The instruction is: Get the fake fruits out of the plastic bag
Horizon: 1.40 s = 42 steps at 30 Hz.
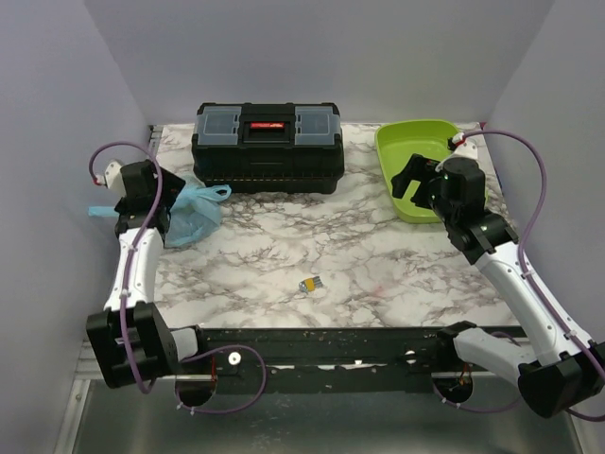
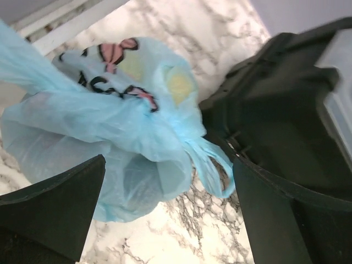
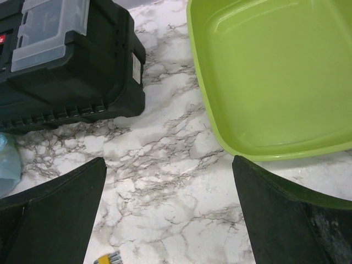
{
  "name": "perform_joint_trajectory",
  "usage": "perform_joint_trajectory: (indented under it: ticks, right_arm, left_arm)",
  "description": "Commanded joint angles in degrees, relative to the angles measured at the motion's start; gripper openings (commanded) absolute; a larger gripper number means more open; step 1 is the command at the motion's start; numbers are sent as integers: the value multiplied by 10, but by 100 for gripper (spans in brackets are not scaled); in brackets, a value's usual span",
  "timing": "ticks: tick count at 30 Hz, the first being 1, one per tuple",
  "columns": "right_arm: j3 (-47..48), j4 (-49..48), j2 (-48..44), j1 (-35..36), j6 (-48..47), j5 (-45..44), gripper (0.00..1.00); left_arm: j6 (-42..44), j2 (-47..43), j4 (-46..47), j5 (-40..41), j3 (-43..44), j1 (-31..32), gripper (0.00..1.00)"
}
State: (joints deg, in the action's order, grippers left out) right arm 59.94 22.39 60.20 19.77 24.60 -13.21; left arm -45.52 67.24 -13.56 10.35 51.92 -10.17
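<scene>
The plastic bag (image 1: 194, 216) is lying crumpled at the table's (image 1: 378, 265) left side, just beside the black toolbox (image 1: 267, 147), with a yellow fake fruit (image 2: 179, 85) showing through it. The left gripper (image 1: 166, 202) is hovering over the bag with its jaws apart and its arm reaching forward. The right gripper (image 1: 412, 180) is hanging spread wide by the green tray (image 1: 389, 144).

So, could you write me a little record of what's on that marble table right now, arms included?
Toolbox: black plastic toolbox with red latch, shut, at the back
Bag: thin translucent light-blue plastic bag, bunched up at the left, beside the toolbox
Fruits: none out; a yellowish lump shows through the bag
Tray: lime-green rectangular plastic tray, back right, nothing seen inside
Small item: tiny yellow-and-silver block, front middle
Left tool: open, over the bag, holding nothing
Right tool: open, near the tray, holding nothing
</scene>
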Motion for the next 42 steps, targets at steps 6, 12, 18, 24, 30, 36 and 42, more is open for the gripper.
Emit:
perform_joint_trajectory:
  ticks: [6, 12, 18, 24, 30, 36, 42]
  right_arm:
    - [-2, 0, -13, 1, -6, 13, 100]
    - [-4, -2, -11, 1, -7, 18, 100]
    - [-6, -4, -9, 1, -8, 22, 100]
    - [-3, -6, -9, 1, -6, 28, 100]
    - [-5, -9, -11, 1, -5, 31, 100]
    - [-9, -11, -15, 1, -11, 28, 100]
    - [-10, -9, -26, 1, -23, 19, 100]
  left_arm:
    - [-109, 94, -20, -116, 7, -74, 90]
    - [-128, 109, -20, -131, -2, -86, 80]
    - [-139, 120, -15, -151, -8, -89, 60]
    - [-139, 120, -6, -160, -14, -93, 37]
    - [-131, 114, 12, -167, -25, -93, 17]
    - [-125, 110, 32, -168, -34, -92, 13]
    - [-138, 129, 33, -198, -25, -93, 30]
